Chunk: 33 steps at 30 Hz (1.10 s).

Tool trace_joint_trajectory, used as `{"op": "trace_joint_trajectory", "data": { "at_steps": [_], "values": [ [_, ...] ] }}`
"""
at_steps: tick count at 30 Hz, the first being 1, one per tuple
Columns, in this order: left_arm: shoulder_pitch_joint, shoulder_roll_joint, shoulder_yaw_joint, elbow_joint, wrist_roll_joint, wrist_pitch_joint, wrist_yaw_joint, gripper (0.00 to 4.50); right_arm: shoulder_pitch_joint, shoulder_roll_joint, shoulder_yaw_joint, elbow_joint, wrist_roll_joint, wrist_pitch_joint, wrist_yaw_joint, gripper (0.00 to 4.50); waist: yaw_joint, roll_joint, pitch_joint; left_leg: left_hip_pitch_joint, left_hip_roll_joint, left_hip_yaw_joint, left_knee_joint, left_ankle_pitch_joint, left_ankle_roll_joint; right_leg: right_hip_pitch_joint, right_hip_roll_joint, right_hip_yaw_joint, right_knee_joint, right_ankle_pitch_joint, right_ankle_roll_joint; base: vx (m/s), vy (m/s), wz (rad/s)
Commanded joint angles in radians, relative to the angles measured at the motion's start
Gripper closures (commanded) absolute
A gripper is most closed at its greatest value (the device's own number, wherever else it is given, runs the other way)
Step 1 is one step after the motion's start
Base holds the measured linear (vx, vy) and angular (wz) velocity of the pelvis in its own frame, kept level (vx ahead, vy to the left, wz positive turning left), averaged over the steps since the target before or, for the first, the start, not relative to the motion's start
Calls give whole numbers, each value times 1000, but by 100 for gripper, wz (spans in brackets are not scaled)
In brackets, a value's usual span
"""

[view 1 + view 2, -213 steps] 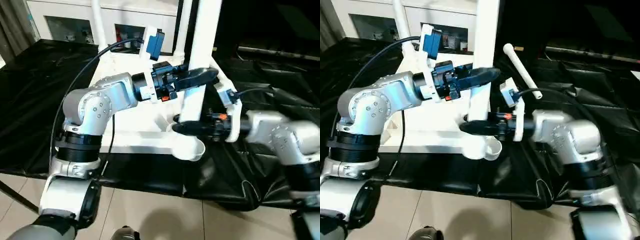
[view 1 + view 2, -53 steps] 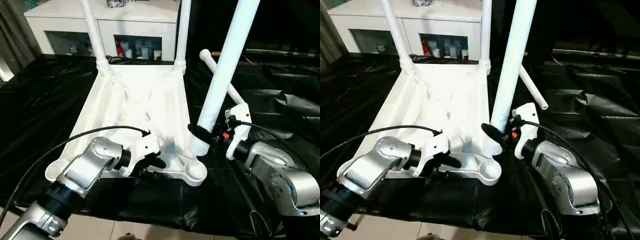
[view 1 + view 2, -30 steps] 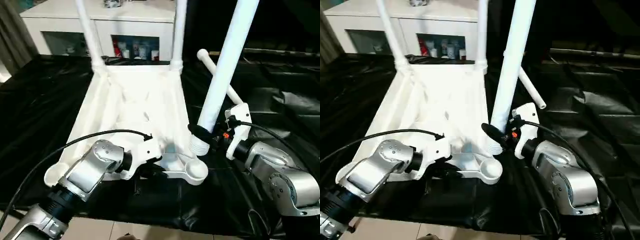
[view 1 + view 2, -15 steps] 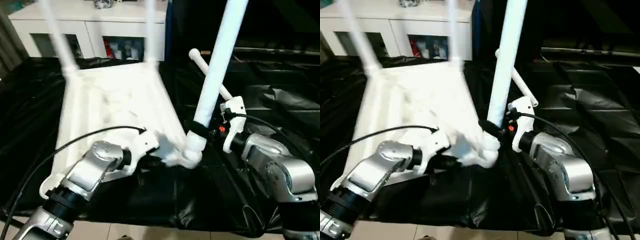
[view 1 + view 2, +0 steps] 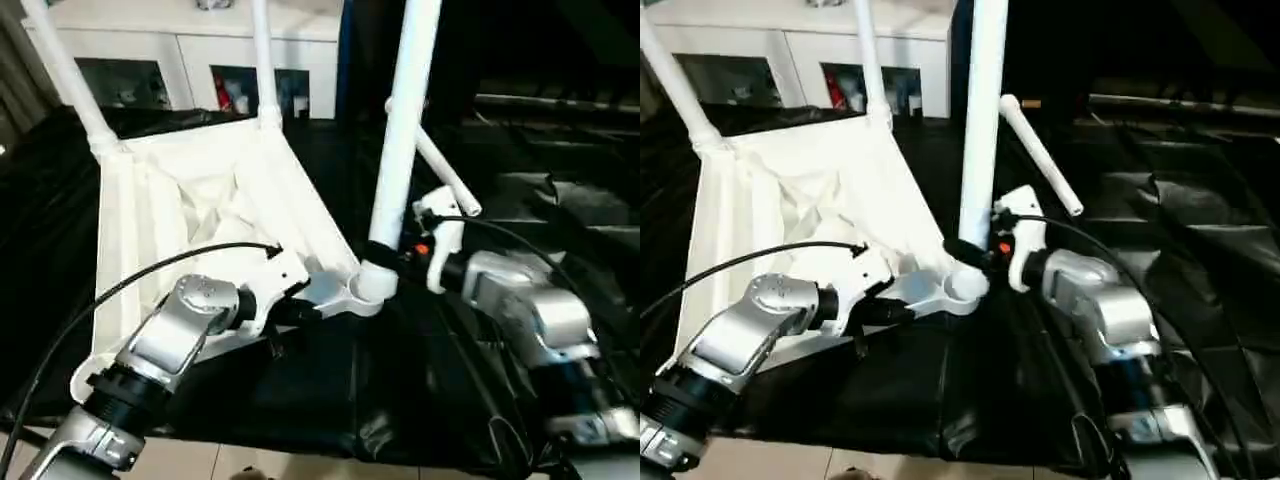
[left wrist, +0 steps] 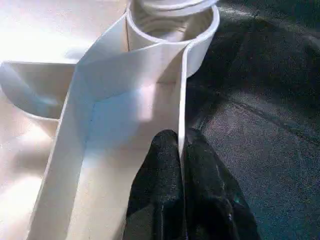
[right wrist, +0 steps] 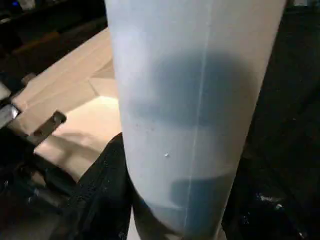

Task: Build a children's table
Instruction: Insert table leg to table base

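The white plastic rectangular tabletop [image 5: 190,200] lies underside-up on the black sheet [image 5: 520,190], now skewed so its near corner socket [image 5: 368,285] points toward the right arm. The long white tubular leg [image 5: 400,140], a second ago just beside the socket, now is held over its rim, clasped low by the right gripper [image 5: 385,252]. The left gripper [image 6: 181,165] pinches the tabletop's thin rim, fingers nearly together.

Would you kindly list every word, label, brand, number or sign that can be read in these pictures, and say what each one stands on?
None: no readable text stands on the tabletop, the legs, the robot's arms or the black sheet.
The items behind the cabinet glass doors are too small and blurred to read.
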Motion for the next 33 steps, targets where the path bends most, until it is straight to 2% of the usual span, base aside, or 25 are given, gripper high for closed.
{"op": "trace_joint_trajectory", "data": {
  "at_steps": [1, 6, 12, 18, 20, 22, 23, 24, 25, 26, 27, 28, 29, 30, 31, 33],
  "values": [
    [-6, -4, 2, 17, -5, -3, -6, 450, -19, 7, 18, 26, -13, -22, 18, 260, 10, -13, -69, 7, 85, -41, -60, -33, 75, 55, -137, 82, -71, -189, -116, 0, 0, 0],
    [-19, -17, 22, 38, -10, -10, 8, 450, -30, 11, 37, 56, -29, -33, 44, 261, 12, -18, -68, 8, 87, -41, -62, -34, 71, 56, -137, 83, -69, -180, -111, 0, 0, 0],
    [-27, -22, 29, 55, -10, -19, 11, 450, -31, 16, 37, 114, -49, -70, 46, 261, 14, -20, -65, 9, 85, -40, -63, -63, 59, 55, -139, 83, -78, -247, -96, 0, 0, 0],
    [-39, -28, 38, 72, -9, -30, 22, 450, -2, 45, -23, 160, -27, -106, 20, 261, 14, -17, -65, 11, 86, -42, -65, -79, 53, 54, -140, 83, -80, -260, -99, 0, 0, 0],
    [-47, -33, 47, 76, -14, -28, 26, 450, 41, 72, -75, 165, 13, -149, 10, 261, 15, -13, -64, 12, 88, -42, -65, -93, 51, 53, -142, 83, -82, -267, -98, 0, 0, 0],
    [-51, -36, 51, 79, -15, -27, 28, 450, 63, 84, -94, 165, 28, -162, 2, 261, 17, -16, -65, 11, 88, -43, -67, -94, 50, 55, -144, 84, -83, -266, -96, 0, 0, 0],
    [-56, -36, 51, 87, -14, -31, 29, 450, 94, 92, -92, 158, 25, -190, 2, 261, 18, -5, -66, 13, 90, -44, -67, -93, 50, 53, -142, 83, -83, -254, -100, 0, 0, 0],
    [-59, -37, 51, 91, -12, -34, 30, 450, 111, 96, -88, 153, 21, -207, 3, 261, 18, -10, -65, 12, 88, -42, -66, -98, 50, 52, -142, 84, -83, -249, -99, 0, 0, 0],
    [-62, -37, 52, 96, -11, -37, 30, 450, 131, 101, -84, 147, 18, -225, 2, 261, 20, -9, -65, 12, 88, -43, -68, -104, 49, 54, -143, 83, -83, -256, -99, 0, 0, 0],
    [-64, -37, 51, 98, -11, -38, 30, 450, 138, 105, -86, 147, 17, -236, 1, 261, 20, -1, -64, 13, 88, -44, -68, -109, 47, 52, -142, 82, -85, -264, -97, 0, 0, 0],
    [-68, -37, 52, 103, -11, -41, 30, 450, 154, 107, -76, 141, 0, -267, -5, 261, 17, -3, -64, 14, 87, -43, -68, -123, 43, 52, -140, 81, -90, -279, -94, 0, 0, 0],
    [-71, -38, 52, 109, -10, -44, 29, 450, 167, 108, -68, 135, -15, -295, -9, 261, 18, 0, -63, 16, 88, -45, -69, -131, 40, 51, -141, 81, -90, -289, -94, 0, 0, 0],
    [-77, -38, 53, 118, -9, -50, 28, 450, 183, 112, -57, 125, -38, -329, -19, 261, 19, -3, -63, 16, 87, -44, -70, -137, 37, 51, -140, 81, -93, -305, -87, 0, 0, 0],
    [-81, -39, 52, 124, -8, -54, 28, 450, 187, 109, -48, 122, -55, -346, -21, 261, 18, 1, -62, 16, 86, -45, -71, -144, 34, 51, -140, 80, -92, -318, -85, 0, 0, 0],
    [-85, -40, 51, 129, -6, -58, 29, 450, 190, 105, -38, 119, -69, -357, -20, 261, 17, -3, -62, 18, 87, -45, -71, -152, 33, 51, -139, 80, -95, -332, -82, 0, 0, 0],
    [-85, -40, 51, 129, -6, -58, 29, 450, 190, 105, -38, 119, -69, -357, -20, 261, 17, -2, -60, 18, 86, -45, -72, -159, 34, 51, -141, 81, -98, -351, -80, 0, 0, 0]
  ]
}}
